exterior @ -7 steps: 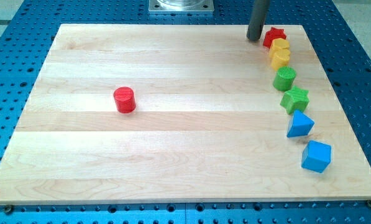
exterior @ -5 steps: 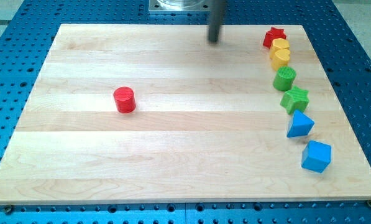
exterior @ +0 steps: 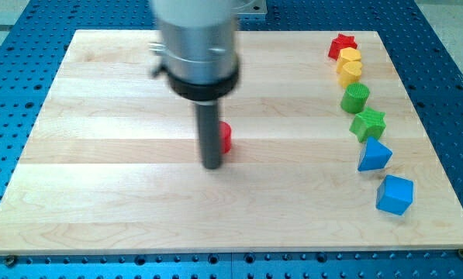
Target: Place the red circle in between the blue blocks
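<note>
The red circle [exterior: 226, 137] lies near the board's middle, mostly hidden behind my rod. My tip [exterior: 212, 165] rests on the board just left of and below the red circle, touching it or very close. The blue triangle [exterior: 374, 155] and the blue cube [exterior: 394, 194] sit at the view's right, the cube lower, far to the right of the red circle.
A column of blocks runs down the view's right: a red star [exterior: 341, 45], two yellow blocks [exterior: 350, 56] [exterior: 349, 72], a green cylinder [exterior: 355, 98] and a green star [exterior: 367, 123]. The wooden board [exterior: 99, 201] lies on a blue perforated table.
My rod has swung from the view's top to the board's middle. The red circle has moved right from the left-middle, about ninety pixels.
</note>
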You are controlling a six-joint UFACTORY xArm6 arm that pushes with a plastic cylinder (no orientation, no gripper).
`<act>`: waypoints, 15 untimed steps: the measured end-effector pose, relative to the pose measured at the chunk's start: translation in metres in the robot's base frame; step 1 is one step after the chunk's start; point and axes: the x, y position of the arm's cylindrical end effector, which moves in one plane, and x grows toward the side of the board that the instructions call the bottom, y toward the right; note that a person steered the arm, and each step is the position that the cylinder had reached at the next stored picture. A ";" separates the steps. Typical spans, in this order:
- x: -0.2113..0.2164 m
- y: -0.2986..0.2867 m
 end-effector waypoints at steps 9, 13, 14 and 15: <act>0.016 0.144; 0.001 0.173; 0.017 0.188; 0.017 0.194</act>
